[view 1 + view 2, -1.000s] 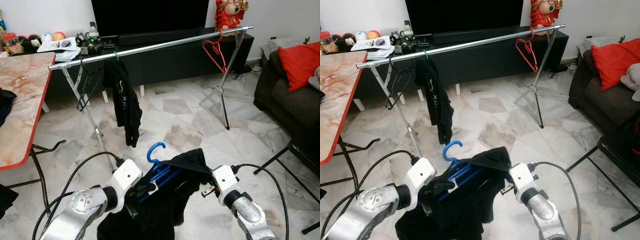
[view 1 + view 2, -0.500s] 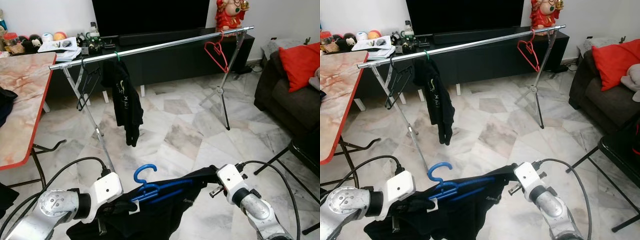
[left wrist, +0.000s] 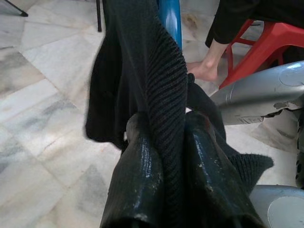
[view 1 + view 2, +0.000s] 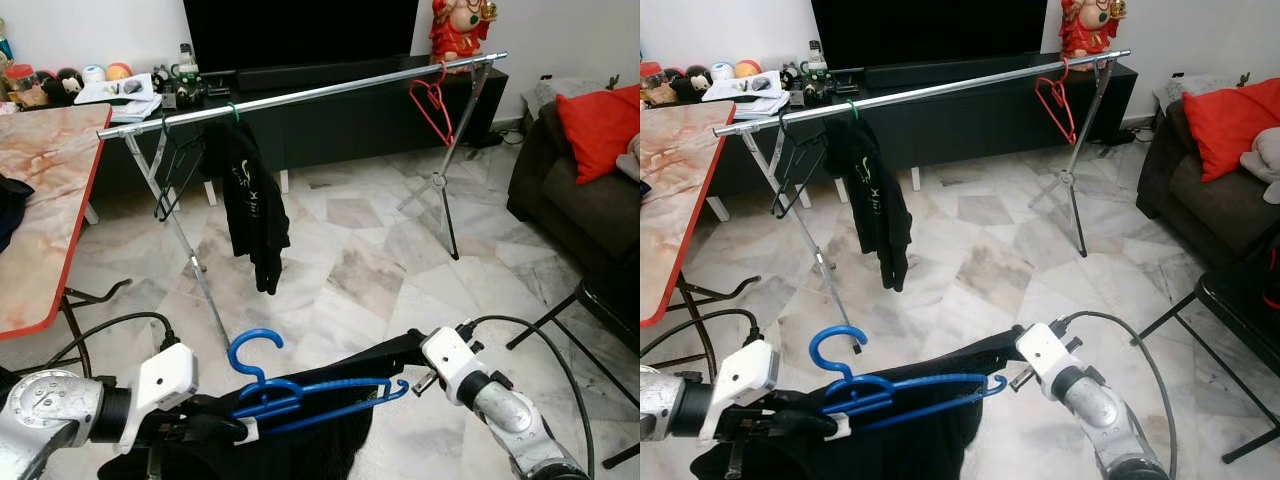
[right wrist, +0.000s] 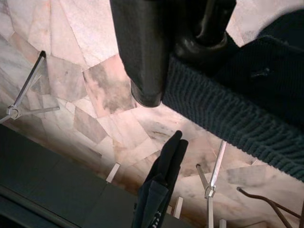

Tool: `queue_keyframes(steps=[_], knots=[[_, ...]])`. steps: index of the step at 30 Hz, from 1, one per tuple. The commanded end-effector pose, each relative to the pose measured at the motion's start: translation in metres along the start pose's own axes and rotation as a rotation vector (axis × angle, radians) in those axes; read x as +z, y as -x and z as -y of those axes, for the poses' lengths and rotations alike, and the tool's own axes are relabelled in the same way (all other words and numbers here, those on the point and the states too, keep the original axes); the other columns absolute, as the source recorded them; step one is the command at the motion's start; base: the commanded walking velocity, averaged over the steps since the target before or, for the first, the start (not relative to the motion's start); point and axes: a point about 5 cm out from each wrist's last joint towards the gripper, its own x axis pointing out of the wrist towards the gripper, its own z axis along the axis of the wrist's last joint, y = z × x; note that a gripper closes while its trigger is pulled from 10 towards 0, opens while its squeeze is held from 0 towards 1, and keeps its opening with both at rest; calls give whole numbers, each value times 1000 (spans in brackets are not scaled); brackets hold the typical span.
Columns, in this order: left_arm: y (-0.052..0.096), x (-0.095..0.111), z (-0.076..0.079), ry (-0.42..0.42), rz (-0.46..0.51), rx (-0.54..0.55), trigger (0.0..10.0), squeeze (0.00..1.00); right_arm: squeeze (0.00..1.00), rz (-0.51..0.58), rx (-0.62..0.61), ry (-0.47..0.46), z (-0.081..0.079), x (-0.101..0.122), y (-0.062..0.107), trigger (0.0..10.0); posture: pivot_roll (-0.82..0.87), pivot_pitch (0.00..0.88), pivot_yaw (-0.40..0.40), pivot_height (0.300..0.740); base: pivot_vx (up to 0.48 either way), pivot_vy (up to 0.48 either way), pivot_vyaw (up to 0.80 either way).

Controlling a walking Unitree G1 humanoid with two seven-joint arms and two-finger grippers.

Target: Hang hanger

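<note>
Left pincer [image 3: 164,156] is clamped on the black garment [image 4: 330,445] by the blue hanger [image 4: 300,398]; right pincer [image 5: 183,57] is clamped on its other edge, below the rail [image 4: 300,97].

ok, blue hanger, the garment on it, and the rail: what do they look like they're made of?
Blue hanger: likely plastic, with glossy, uniform colour and thick moulded bars. Black garment: knit fabric, matte, with clear ribbing where the left gripper pinches it and where the right gripper holds its edge. Rail: metal tube, probably steel or aluminium, with a bright silver sheen.
</note>
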Motion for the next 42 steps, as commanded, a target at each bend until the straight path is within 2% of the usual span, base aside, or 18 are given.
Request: queue_keyframes(steps=[1,4,9,10,11,12,13,14,17,19,24,25,26,30,34,37,38,42], knots=[[29,-3,-6,37,-40,45,10000,0,0,-129,-193,-40,44,-25,29,0,20,61,3,740,0,0,0],[27,4,-6,44,35,35,10000,0,0,-133,-207,-51,45,-26,30,0,19,62,2,740,0,0,0],[17,-5,2,35,-36,-14,10000,0,0,-148,-201,-70,42,-30,30,0,18,64,0,740,0,0,0],[16,-6,2,36,-42,-15,10000,0,0,-149,-197,-80,41,-30,30,3490,17,63,0,740,0,0,0],[15,-7,3,35,-49,-18,10000,0,0,-149,-190,-93,40,-30,30,8196,17,63,0,740,0,0,0],[13,-9,4,36,-63,-25,10000,0,553,-144,-155,-129,37,-30,28,10000,17,63,0,740,0,0,0],[13,-9,4,36,-63,-25,10000,0,553,-144,-155,-129,37,-30,28,10000,17,63,0,740,0,0,0],[13,-10,5,36,-73,-32,10000,0,1000,-144,-110,-127,33,-30,27,10000,16,64,-1,740,0,0,0],[12,-11,6,37,-79,-38,10000,0,1000,-155,-48,-118,28,-31,27,10000,16,65,-1,740,0,0,0],[9,-11,7,34,-85,-45,10000,0,1000,-168,75,-165,17,-35,29,10000,14,64,0,740,0,0,0],[3,-9,10,25,-74,-64,10000,0,1000,-183,200,-260,6,-39,30,10000,12,65,1,740,0,0,0],[1,-9,10,22,-73,-70,10000,0,1000,-202,265,-271,1,-42,32,10000,11,67,1,740,0,0,0],[-1,-8,12,14,-77,-85,10000,0,1000,-251,384,-264,-10,-49,37,10000,12,67,1,740,0,0,0],[-4,-8,14,-2,-93,-111,10000,0,1000,-308,476,-256,-16,-55,43,10000,16,70,1,740,0,0,0],[-12,-12,24,-41,-168,-187,10000,0,1000,-341,594,-242,-21,-54,45,10000,18,76,3,740,0,0,0],[-19,-12,28,-55,-164,-213,10000,0,1000,-350,660,-220,-25,-53,44,10000,17,77,5,740,0,0,0],[-23,-8,27,-45,-126,-202,10000,0,0,-342,670,-203,-27,-51,43,10000,16,76,5,740,0,0,0],[-23,-2,22,9,-30,-156,10000,0,0,-310,716,-197,-30,-47,43,10000,10,76,6,740,0,0,0]])
